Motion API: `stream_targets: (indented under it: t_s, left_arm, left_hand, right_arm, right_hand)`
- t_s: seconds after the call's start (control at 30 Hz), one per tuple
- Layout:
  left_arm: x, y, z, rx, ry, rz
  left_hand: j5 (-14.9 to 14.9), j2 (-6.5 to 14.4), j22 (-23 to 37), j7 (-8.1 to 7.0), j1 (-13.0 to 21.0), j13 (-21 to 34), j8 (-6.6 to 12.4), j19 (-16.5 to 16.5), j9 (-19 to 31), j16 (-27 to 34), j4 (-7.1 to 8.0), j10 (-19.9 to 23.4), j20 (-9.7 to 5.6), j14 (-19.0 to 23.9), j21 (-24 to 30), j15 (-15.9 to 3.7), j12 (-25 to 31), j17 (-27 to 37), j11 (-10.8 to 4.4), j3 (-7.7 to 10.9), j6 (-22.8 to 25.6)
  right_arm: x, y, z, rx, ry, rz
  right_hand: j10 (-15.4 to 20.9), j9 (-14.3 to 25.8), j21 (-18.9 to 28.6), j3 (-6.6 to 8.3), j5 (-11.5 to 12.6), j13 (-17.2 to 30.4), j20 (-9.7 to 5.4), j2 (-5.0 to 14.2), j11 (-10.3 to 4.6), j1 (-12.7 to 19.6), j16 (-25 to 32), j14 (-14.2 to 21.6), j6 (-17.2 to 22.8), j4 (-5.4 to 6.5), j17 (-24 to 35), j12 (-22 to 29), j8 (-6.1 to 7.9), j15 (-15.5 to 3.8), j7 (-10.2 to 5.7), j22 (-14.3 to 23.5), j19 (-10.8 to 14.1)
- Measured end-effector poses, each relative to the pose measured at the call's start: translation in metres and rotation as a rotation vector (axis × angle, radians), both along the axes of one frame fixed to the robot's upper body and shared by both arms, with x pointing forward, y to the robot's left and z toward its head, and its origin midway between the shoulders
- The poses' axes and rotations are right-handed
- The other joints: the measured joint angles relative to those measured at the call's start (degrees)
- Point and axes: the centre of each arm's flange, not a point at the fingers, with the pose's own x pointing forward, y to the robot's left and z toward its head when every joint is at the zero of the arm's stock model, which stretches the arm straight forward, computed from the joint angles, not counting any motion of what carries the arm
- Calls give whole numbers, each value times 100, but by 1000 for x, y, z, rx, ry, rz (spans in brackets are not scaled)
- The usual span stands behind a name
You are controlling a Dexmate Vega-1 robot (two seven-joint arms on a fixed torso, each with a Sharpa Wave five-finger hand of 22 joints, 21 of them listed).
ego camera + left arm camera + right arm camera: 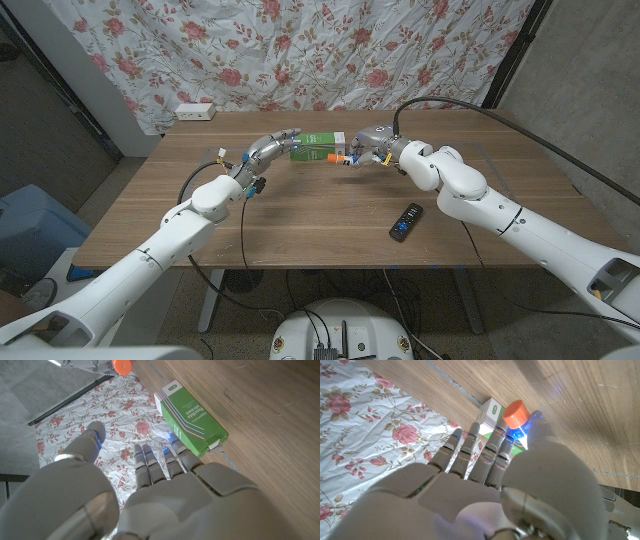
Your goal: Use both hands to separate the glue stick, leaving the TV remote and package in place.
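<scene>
**Inspector:** Between the right hand's [368, 150] thumb and fingers sits the glue stick [516, 419], its orange cap [333, 158] pointing toward the left hand [272, 148]. In the right wrist view the thumb is pressed against the tube just below the cap, so that hand is gripping it.

**Clerk:** And the left?

**Inspector:** Its fingers [156, 462] are spread and hold nothing. They reach alongside the green package [192, 414], close to it; whether they touch it I cannot tell. The cap shows beyond the fingertips, apart from them.

**Clerk:** Advice for the step?

**Inspector:** In my judgement the left hand has yet to take the cap. It should come past the package without nudging it, pinch the cap alone, then pull straight along the tube's axis while the right hand holds firm. A sideways pull risks sweeping the package.

**Clerk:** The remote?

**Inspector:** The TV remote [405, 221] lies on the table [300, 230] nearer the robot's base than the right hand, beside its forearm, clear of the work.

**Clerk:** Limits of inspection?

**Inspector:** The tube's body is mostly hidden by the right hand. The seam between cap and tube is too small to make out, so whether the cap has loosened cannot be told.
</scene>
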Motion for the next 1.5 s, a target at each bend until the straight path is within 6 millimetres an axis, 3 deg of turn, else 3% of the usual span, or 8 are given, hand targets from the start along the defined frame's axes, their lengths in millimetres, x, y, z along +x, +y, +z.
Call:
stream_targets:
  t_s: [0.47,0.67,1.1,1.4,1.5]
  left_arm:
    - [4,-8,10,102,34,-57]
    - [6,-11,14,144,52,-80]
    - [12,-15,23,225,92,-123]
    - [15,-18,26,262,106,-142]
    - [16,-19,27,273,109,-145]
  left_hand:
    - [0,-120,-1,37,167,-1,0,-46,0,0,14,19,15,-88,0,3,-5,-1,-19,-125,8]
    - [0,-197,-1,83,243,-1,-82,-163,-1,0,31,16,20,-234,-11,-1,-70,-1,-19,-298,-125]
    - [-40,-218,-17,140,265,-1,-177,-661,-1,-40,50,-427,60,-737,-79,10,-156,-1,34,-695,-528]
    - [-40,-248,-17,177,295,-1,-177,-833,-1,-40,62,-435,138,-897,-78,27,-156,-2,42,-803,-565]
    - [-40,-248,-17,124,295,-1,-177,-849,-1,-40,63,-466,154,-944,-78,41,-156,-2,73,-850,-618]
  right_arm:
    - [2,-3,5,9,-11,-9]
    - [3,-3,5,8,-14,-14]
    - [5,-3,5,3,-24,-26]
    - [1,-1,6,3,-44,-26]
    - [-1,0,5,2,-55,-22]
  right_hand:
    - [-1,-1,0,0,-5,5,0,-1,0,1,0,0,-1,0,1,0,-4,0,-1,0,0]
    - [-1,1,0,0,-22,4,0,-1,0,1,0,0,-1,0,-24,-1,-20,0,-1,0,0]
    - [-2,3,0,-38,-23,2,0,-1,0,2,0,0,-1,-7,-27,-1,-47,0,-1,0,0]
    - [-2,2,0,-38,-29,1,0,-2,0,2,0,-1,24,-7,-26,-1,-71,0,25,0,0]
    - [-2,2,0,-38,-44,1,0,-2,0,2,0,-1,24,-7,-26,-1,-83,0,25,0,0]
